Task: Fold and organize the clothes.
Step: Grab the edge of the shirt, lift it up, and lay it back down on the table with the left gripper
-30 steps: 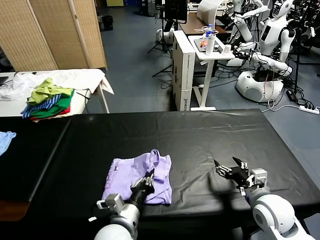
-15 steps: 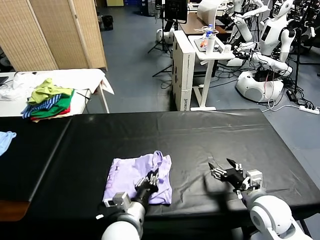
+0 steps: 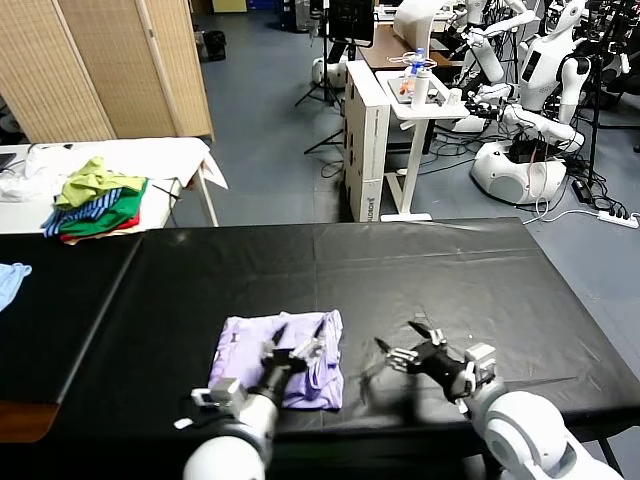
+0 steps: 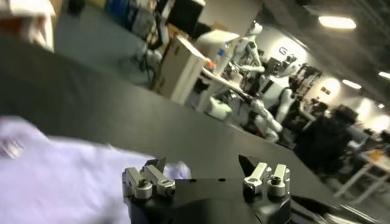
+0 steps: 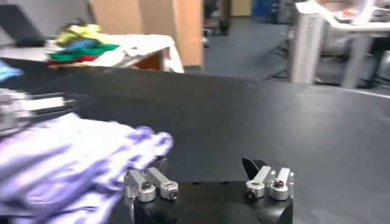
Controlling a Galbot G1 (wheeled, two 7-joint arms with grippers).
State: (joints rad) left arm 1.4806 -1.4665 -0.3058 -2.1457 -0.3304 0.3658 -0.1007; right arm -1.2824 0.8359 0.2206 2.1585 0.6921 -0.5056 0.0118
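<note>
Since a second ago the left gripper [image 3: 298, 350] has let its jaws spread wide apart, where before they were nearly closed at the right part of the lavender T-shirt [image 3: 255, 345], and the right gripper [image 3: 404, 354] has slid leftward across the black tabletop [image 3: 420, 270] toward the garment. Now the left jaws stand open over the shirt's right half with nothing between them. The right jaws are open too, empty, hovering low over bare tabletop just right of the shirt. The T-shirt lies folded in a rough rectangle near the front edge of the tabletop, a little left of centre, its right side bunched. Far off to the left, a green, yellow and striped clothes pile [image 3: 95, 198] sits on a white table, and a light blue cloth [image 3: 10, 278] pokes in at the left edge.
</note>
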